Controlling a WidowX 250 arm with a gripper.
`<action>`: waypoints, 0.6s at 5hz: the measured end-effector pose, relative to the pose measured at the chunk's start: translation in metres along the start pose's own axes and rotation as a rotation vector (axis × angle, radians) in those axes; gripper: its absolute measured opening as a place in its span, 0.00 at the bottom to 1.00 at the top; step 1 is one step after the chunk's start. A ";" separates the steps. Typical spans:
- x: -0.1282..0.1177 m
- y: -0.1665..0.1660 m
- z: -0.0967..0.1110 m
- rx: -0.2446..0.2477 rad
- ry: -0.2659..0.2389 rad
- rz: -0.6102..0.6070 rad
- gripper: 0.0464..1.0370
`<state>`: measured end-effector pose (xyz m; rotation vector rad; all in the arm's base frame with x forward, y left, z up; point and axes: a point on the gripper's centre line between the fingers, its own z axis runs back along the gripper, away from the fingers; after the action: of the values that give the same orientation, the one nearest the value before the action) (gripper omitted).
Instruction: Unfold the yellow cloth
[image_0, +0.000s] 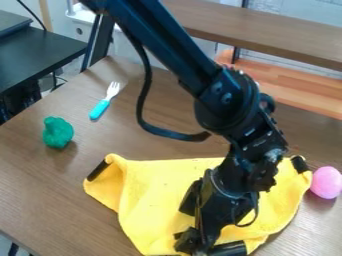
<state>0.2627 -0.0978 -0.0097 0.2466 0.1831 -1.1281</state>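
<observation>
A black robot gripper (192, 244) hangs over the near edge of a yellow cloth (163, 192) on a wooden table (73, 215); whether it is clenched on the fabric or released cannot be told. Beyond it the cloth lies largely spread, its unfolding apparently well advanced, with the left side, curled at its far corner, and the rumpled right side left to flatten.

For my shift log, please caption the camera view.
Black robot arm over rumpled yellow cloth, pink rounded object beside it, fork and green object farther back.
</observation>
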 end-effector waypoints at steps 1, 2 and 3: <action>0.002 -0.003 0.001 0.023 0.018 -0.011 0.63; 0.002 -0.002 0.001 0.032 0.021 -0.002 0.36; 0.002 -0.003 0.001 0.031 0.021 0.000 0.15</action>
<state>0.2612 -0.1009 -0.0098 0.2863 0.1839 -1.1290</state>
